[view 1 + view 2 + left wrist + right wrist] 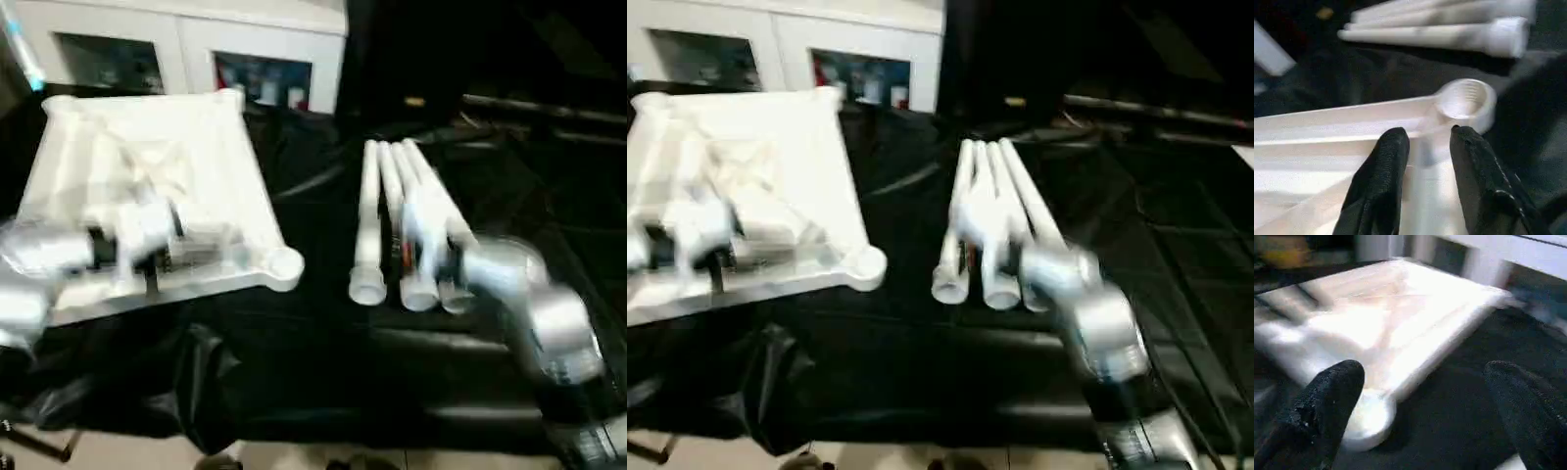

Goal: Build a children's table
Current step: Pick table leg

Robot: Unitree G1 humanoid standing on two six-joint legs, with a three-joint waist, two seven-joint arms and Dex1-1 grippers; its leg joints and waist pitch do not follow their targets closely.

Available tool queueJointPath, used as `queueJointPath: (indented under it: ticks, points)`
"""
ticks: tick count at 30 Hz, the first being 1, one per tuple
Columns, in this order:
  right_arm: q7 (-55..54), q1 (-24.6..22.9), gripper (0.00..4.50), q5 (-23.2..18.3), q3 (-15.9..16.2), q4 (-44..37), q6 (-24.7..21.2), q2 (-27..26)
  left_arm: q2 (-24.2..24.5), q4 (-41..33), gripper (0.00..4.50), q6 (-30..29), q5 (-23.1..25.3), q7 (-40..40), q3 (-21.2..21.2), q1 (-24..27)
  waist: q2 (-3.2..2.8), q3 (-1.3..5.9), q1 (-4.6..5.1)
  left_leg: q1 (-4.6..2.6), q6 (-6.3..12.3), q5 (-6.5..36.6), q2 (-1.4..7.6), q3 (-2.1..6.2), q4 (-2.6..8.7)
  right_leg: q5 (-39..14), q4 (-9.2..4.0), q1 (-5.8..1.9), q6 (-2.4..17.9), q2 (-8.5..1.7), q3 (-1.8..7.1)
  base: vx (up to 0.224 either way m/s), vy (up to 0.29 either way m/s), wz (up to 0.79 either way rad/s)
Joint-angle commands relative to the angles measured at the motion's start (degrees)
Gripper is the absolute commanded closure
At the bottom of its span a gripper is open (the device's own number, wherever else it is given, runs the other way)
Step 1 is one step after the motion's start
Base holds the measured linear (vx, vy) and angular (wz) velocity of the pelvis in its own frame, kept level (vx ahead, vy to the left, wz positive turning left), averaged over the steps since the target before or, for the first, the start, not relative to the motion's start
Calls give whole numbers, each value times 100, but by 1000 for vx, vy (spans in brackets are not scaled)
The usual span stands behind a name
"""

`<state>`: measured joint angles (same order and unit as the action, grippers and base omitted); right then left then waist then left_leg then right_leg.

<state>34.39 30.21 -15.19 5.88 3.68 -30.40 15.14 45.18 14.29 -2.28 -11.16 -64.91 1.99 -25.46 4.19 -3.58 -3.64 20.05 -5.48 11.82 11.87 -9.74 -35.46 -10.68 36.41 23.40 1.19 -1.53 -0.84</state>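
The white tabletop (147,166) lies upside down on the left, ribbed side up, with a round corner socket (284,264) at its near right. Four white legs (392,206) lie side by side to its right, wide ends towards me. My left gripper (1427,147) hovers over the tabletop's near rim, just short of the socket (1464,100). Its black fingers (1381,186) stand a little apart astride a rib: open. My right forearm (509,294) reaches over the legs' near ends. My right gripper (1425,401) is wide open with nothing between its fingers, facing the tabletop (1381,318).
A black cloth (323,343) covers the work surface and hangs over its near edge. A white cabinet with glass doors (196,44) stands right behind the tabletop. Dark bars (539,108) run along the back right.
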Motion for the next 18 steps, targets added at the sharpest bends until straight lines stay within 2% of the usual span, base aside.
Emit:
queueJointPath:
  ticks: [1,2,4,5,6,7,8,9,10,11,12,13,14,16,18]
  points:
    - [-666,216,0,174,-191,522,-238,-142,-186,-240,245,-30,-40,181,30,-87,-135,368,-3,-88,-454,931,88,9,488,-1117,-370,-204,1019,-470,219,0,0,0]
    - [-666,216,0,174,-191,522,-238,-142,-186,-240,236,-30,-40,181,30,-87,-141,371,-10,-84,-456,877,93,2,483,-994,-356,-208,1019,-473,224,0,0,0]
    - [-795,306,0,219,-201,670,-263,-198,-260,-300,214,-61,-65,259,21,-85,-136,391,-30,-49,-437,681,83,4,482,-591,-313,-267,976,-466,218,0,0,0]
    - [-876,363,0,248,-207,763,-278,-234,-307,-338,214,-81,-82,308,15,-84,-104,395,-23,-41,-428,618,81,1,481,-511,-303,-277,973,-464,217,0,0,0]
    - [-876,363,0,248,-207,763,-278,-234,-307,-338,206,-81,-82,308,15,-84,-120,388,-22,-39,-430,627,79,-1,481,-521,-310,-272,1004,-476,220,0,0,0]
    - [-1269,619,0,296,-303,1190,-348,-419,-473,-432,200,-81,-145,438,-1,-98,-82,385,-19,-25,-415,621,77,-9,478,-541,-317,-288,989,-476,225,0,0,0]
    - [-1637,884,0,420,-337,1622,-572,-559,-686,-563,200,-139,-272,601,-85,-84,-94,377,1,-25,-440,647,73,-7,483,-632,-313,-270,1006,-481,227,0,0,0]
    - [-1653,897,0,423,-341,1644,-584,-567,-694,-569,183,-147,-275,606,-85,-86,-78,379,35,-30,-509,724,59,-6,476,-878,-328,-266,1051,-480,223,0,0,0]
    - [-1911,1108,0,466,-401,2002,-767,-684,-817,-655,173,-263,-327,678,-82,-119,-63,363,32,-21,-529,778,66,-10,474,-1047,-345,-257,1014,-491,240,0,0,0]
    - [-1911,1108,0,466,-401,2002,-767,-684,-817,-655,173,-263,-327,678,-82,-119,-79,365,21,-26,-537,815,66,-5,477,-1122,-356,-256,976,-494,238,0,0,0]
    - [-2098,1296,0,482,-468,2291,-1012,-774,-881,-741,166,-468,-455,643,-55,-155,-53,365,45,-21,-540,842,66,-8,471,-1143,-337,-256,899,-482,246,0,0,0]
    - [-2191,1411,0,432,-557,2459,-1208,-843,-933,-819,160,-679,-555,672,-48,-180,-60,370,39,-43,-544,831,61,-16,465,-1104,-341,-235,844,-463,243,0,0,0]
    - [-2399,1651,0,355,-705,2792,-1628,-942,-921,-897,150,-828,-527,581,99,-220,-57,374,41,-24,-540,766,48,-13,462,-1032,-332,-251,814,-453,247,0,0,0]
    - [-2521,1744,0,316,-790,2939,-1806,-982,-895,-921,131,-867,-508,507,168,-221,-55,376,34,-23,-542,691,47,-15,464,-946,-330,-253,797,-447,249,0,0,0]
    - [-2666,1901,0,292,-883,3220,-1982,-1025,-858,-928,120,-808,-460,380,241,-218,-85,380,23,-24,-555,624,54,-16,459,-782,-310,-249,797,-448,244,0,0,0]
